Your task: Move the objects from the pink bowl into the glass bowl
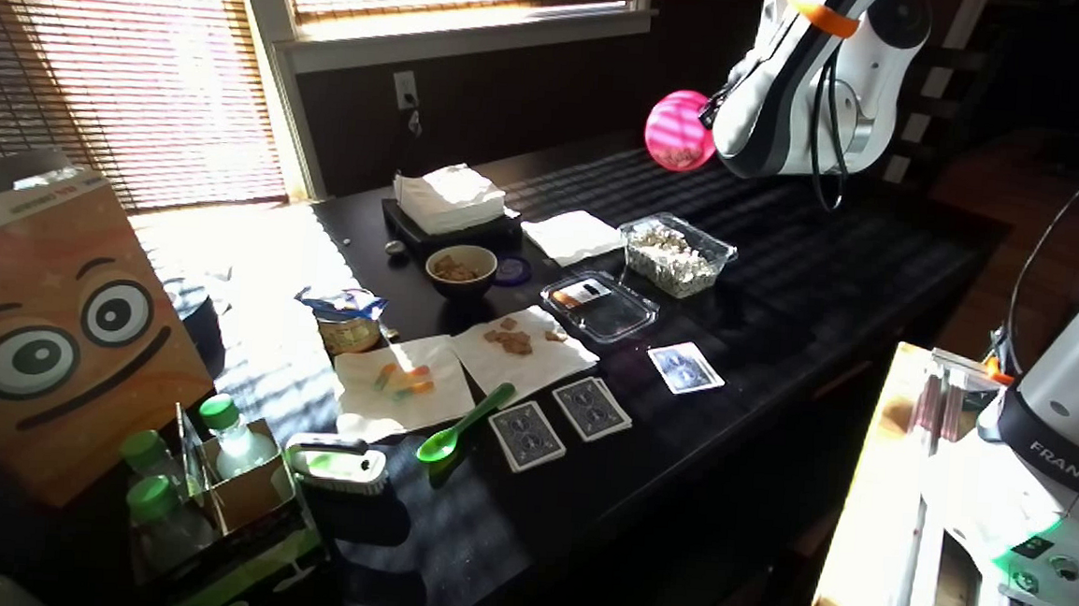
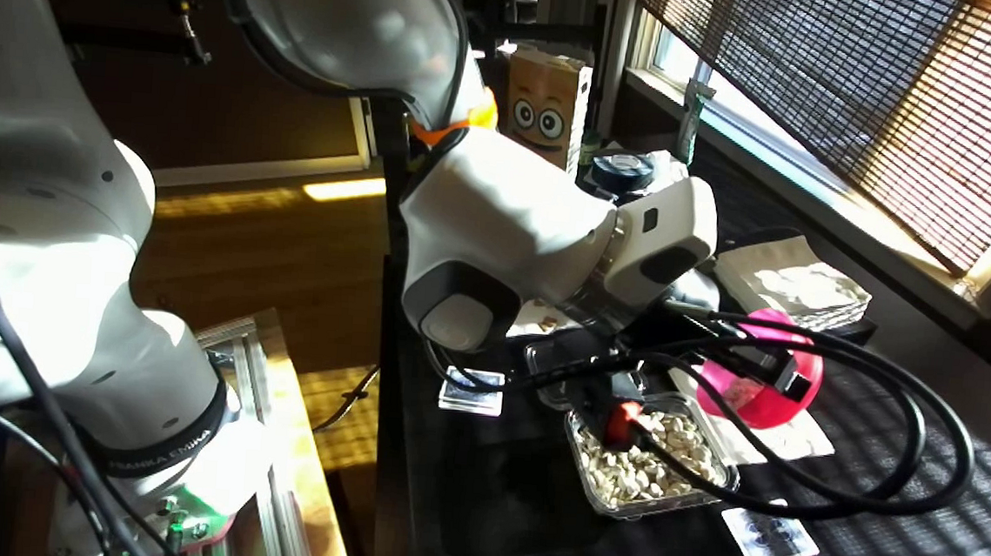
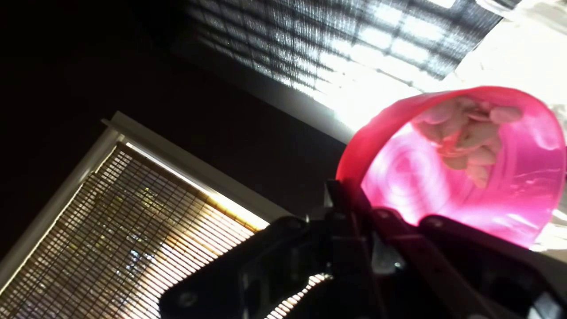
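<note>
The pink bowl [image 1: 678,127] is up in the air in both exterior views, tilted onto its side. My gripper [image 3: 347,195] is shut on its rim, with one finger outside the wall and one inside. Pale nut-like objects [image 3: 471,137] lie bunched against one side of the pink bowl [image 3: 527,199] in the wrist view. The glass bowl [image 1: 728,253], a clear squarish dish, stands on the dark table and holds many similar pale pieces. In an exterior view the arm's cables cross in front of both the pink bowl [image 2: 791,409] and the glass bowl [image 2: 730,484].
Beside the glass bowl lie a clear lid [image 1: 627,320] and a white napkin [image 1: 573,237]. A napkin stack [image 1: 452,196], a dark bowl of brown pieces [image 1: 462,285], playing cards [image 1: 528,436] and a green spoon [image 1: 471,421] are farther along. A cable loop [image 2: 965,459] hangs off the wrist.
</note>
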Robot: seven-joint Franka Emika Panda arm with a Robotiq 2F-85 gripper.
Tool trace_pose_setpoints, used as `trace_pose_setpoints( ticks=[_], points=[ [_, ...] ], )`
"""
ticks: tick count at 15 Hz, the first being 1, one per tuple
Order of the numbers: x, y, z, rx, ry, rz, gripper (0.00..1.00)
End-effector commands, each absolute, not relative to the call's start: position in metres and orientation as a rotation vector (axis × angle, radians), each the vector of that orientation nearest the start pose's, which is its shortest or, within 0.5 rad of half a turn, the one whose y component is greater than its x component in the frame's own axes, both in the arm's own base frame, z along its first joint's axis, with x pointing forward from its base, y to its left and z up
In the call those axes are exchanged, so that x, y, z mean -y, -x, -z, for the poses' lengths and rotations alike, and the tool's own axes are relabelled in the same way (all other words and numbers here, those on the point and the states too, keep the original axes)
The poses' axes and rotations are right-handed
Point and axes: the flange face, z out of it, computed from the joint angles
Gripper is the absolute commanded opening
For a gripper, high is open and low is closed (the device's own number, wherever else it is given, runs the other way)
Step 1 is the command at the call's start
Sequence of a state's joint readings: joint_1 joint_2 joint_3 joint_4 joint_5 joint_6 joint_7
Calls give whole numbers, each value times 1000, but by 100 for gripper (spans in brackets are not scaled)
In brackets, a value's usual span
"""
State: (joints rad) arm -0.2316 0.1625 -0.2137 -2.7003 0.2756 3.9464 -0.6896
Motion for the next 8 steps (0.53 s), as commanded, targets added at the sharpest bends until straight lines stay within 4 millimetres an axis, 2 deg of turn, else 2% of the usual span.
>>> trace_pose_setpoints(
  ticks=[1,3,7,8],
  points=[
    [221,-382,-317,46,-2265,-1113,1],
    [227,-388,-313,48,-2257,-1083,4],
    [227,-387,-313,49,-2257,-1080,1],
    [224,-389,-315,-3,-2227,-1090,1]
  ],
)
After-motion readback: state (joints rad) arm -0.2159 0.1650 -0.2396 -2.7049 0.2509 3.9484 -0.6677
